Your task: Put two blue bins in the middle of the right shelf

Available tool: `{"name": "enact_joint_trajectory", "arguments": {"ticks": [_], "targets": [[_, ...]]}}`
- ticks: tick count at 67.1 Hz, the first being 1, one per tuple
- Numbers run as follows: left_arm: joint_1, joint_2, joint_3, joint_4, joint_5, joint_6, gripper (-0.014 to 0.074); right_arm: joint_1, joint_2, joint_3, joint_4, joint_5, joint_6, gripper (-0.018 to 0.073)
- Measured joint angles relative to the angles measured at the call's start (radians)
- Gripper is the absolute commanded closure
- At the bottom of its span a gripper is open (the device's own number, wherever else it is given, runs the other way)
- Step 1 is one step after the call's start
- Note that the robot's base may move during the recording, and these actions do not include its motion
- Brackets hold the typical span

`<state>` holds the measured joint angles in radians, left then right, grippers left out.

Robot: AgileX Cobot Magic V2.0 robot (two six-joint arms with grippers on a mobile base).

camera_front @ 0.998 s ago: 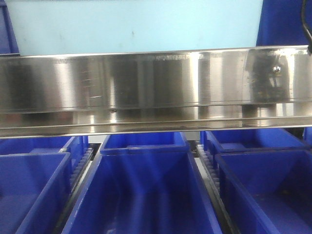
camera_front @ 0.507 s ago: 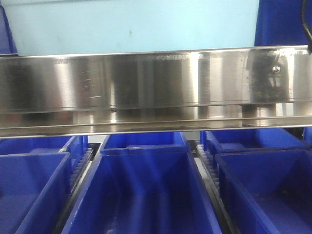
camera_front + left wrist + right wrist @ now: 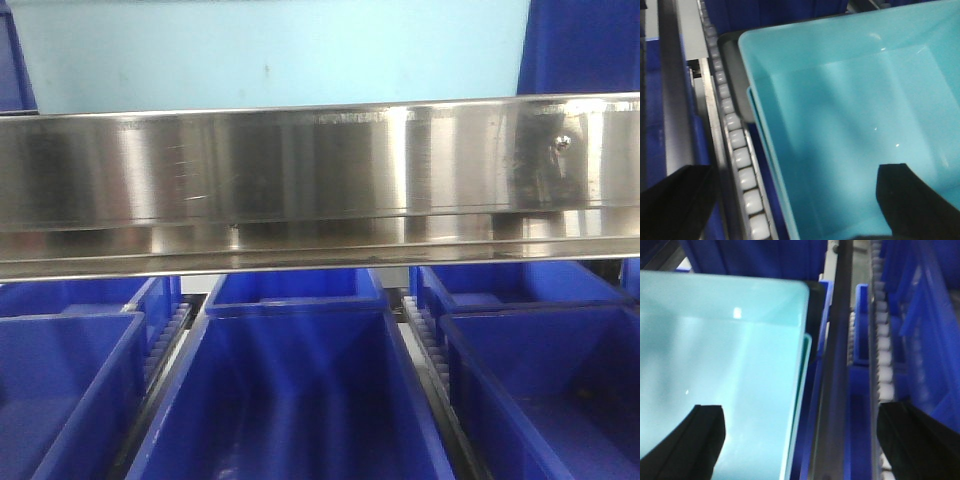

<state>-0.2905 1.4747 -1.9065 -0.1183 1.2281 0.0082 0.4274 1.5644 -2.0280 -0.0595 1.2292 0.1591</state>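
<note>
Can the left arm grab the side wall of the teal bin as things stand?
Probably yes. The left tool is open and straddles the side wall of the teal bin: one finger inside, the other outside above the roller track. Nothing else shows between them.

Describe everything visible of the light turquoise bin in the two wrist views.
The turquoise bin is glossy plastic with sloping walls, a rounded corner and, as far as shown, an empty inside. A second turquoise rim peeks from under it, suggesting nesting. It sits beside a roller track. The open left gripper and right gripper each straddle a side wall; contact is not visible.
</note>
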Motion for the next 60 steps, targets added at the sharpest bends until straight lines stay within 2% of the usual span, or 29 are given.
{"name": "enact_joint_trajectory", "arguments": {"ticks": [13,25,32,55,60], "targets": [[0.014,-0.018,0.158,0.004,-0.015,-0.002,0.0072,0.0,-0.002,0.137,0.004,0.001,0.009,0.0065],[0.014,-0.017,0.293,-0.089,-0.162,-0.008,0.0072,0.0,0.004,0.271,0.009,-0.067,0.037,0.0065],[0.014,-0.014,0.349,-0.111,-0.223,-0.008,0.0072,0.0,0.017,0.324,0.02,-0.103,0.041,0.0065],[0.005,0.085,0.378,-0.117,-0.212,-0.008,0.0075,0.0,0.119,0.337,0.087,-0.13,0.043,0.0065],[0.0,0.1,0.377,-0.117,-0.201,-0.008,0.0097,0.0,0.132,0.337,0.087,-0.127,0.043,0.0095]]}}
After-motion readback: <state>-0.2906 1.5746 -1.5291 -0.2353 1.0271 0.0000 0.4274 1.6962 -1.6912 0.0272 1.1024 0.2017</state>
